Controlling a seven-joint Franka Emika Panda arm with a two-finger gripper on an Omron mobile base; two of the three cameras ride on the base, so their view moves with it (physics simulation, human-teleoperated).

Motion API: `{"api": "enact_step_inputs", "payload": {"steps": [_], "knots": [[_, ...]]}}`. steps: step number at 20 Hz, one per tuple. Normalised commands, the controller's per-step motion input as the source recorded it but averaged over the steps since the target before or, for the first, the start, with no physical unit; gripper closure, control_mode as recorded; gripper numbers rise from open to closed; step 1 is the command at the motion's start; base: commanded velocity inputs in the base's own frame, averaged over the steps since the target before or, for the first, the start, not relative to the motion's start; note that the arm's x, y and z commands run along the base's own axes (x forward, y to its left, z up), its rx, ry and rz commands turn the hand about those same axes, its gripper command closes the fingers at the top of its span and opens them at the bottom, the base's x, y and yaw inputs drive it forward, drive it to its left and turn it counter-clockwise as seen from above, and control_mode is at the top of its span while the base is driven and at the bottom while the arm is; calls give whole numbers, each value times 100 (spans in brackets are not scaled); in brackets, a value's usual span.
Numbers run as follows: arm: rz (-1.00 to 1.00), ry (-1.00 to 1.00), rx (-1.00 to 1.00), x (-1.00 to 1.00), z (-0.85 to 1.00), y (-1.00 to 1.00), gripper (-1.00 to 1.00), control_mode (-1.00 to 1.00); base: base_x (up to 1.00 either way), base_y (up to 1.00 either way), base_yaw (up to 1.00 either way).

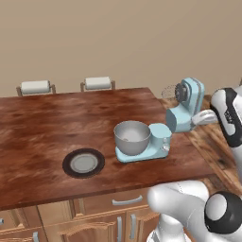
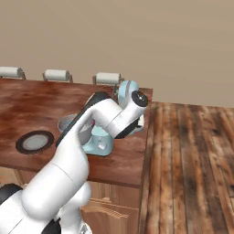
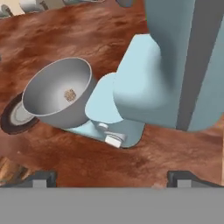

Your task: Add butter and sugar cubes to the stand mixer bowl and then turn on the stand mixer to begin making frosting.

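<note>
1. While the pincer (image 3: 112,177) is hovering with its tips spread wide and holding nothing, the stand mixer (image 3: 166,74) is rising just ahead of it, head tilted back.
2. Ahead and left, the stand mixer bowl (image 3: 59,92) is sitting on the mixer's base, holding tan sugar cubes (image 3: 70,94).
3. Small lettering is showing on the robot's arm.
4. Beyond the bowl, a dark plate (image 1: 83,163) is lying on the reddish wooden counter (image 1: 42,127); plank flooring (image 2: 192,151) is running beside it.

Wooden counter (image 1: 42,123), its left half bare beyond the plate up to the far edge. A flat dark plate (image 1: 83,163) lies near the front edge. Toward the right edge, the stand mixer (image 1: 177,118), head tilted back, blocks passage; the stand mixer bowl (image 1: 132,137) sits uncovered.
</note>
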Motion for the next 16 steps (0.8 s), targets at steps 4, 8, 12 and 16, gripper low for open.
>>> {"api": "enact_step_inputs", "payload": {"steps": [4,8,12,16], "knots": [[-1,0,28,31,11,-56,-100,-100,0,0,0],[0,0,30,28,20,-62,-100,-100,0,0,0],[0,0,30,16,28,-61,-100,-100,0,0,0],[0,0,30,24,19,-58,-100,-100,0,0,0]]}}
